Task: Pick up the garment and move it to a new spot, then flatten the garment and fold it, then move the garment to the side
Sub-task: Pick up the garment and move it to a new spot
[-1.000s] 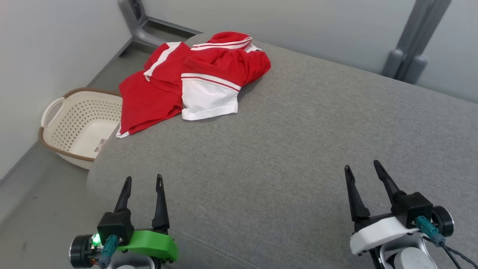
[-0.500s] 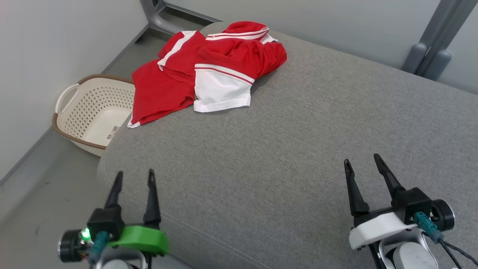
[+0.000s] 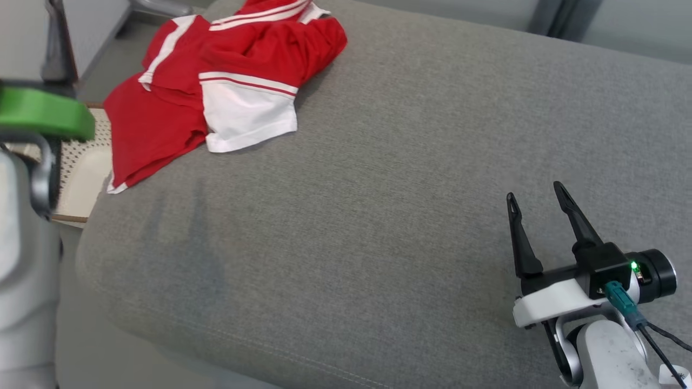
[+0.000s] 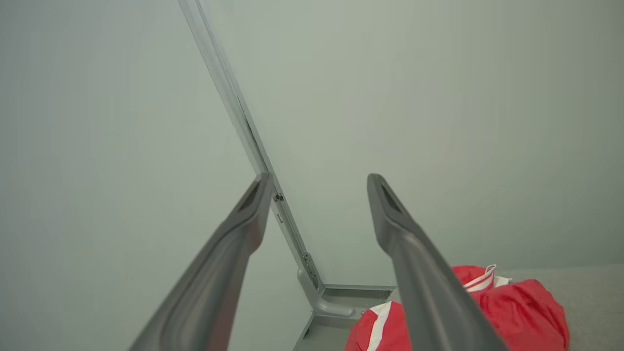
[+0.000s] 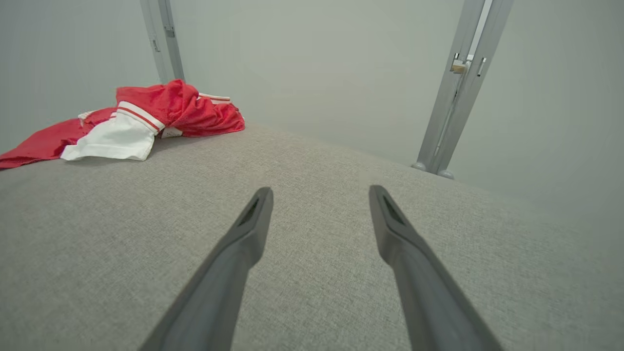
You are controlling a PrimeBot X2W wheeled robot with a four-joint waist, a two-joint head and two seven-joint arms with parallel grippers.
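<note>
The garment [image 3: 232, 81], a crumpled red and white shirt, lies at the far left corner of the grey cushioned surface [image 3: 389, 205], with a red hem hanging over the left edge. My left gripper [image 4: 317, 178] is raised high and open, with nothing between its fingers. It points at the wall above the garment [image 4: 516, 307], and its green wrist piece [image 3: 43, 111] shows at the left edge of the head view. Low at the near right, my right gripper [image 3: 534, 192] is open and empty, far from the garment [image 5: 146, 122].
A cream perforated basket [image 3: 81, 167] stands on the floor left of the cushion, partly behind my left arm. Grey walls and metal posts [image 5: 453, 97] close off the back. The cushion's broad middle and right side are bare fabric.
The head camera has shifted, sliding the scene left and up. My left arm has lifted from the lower left to high at the left edge. Both grippers remain open.
</note>
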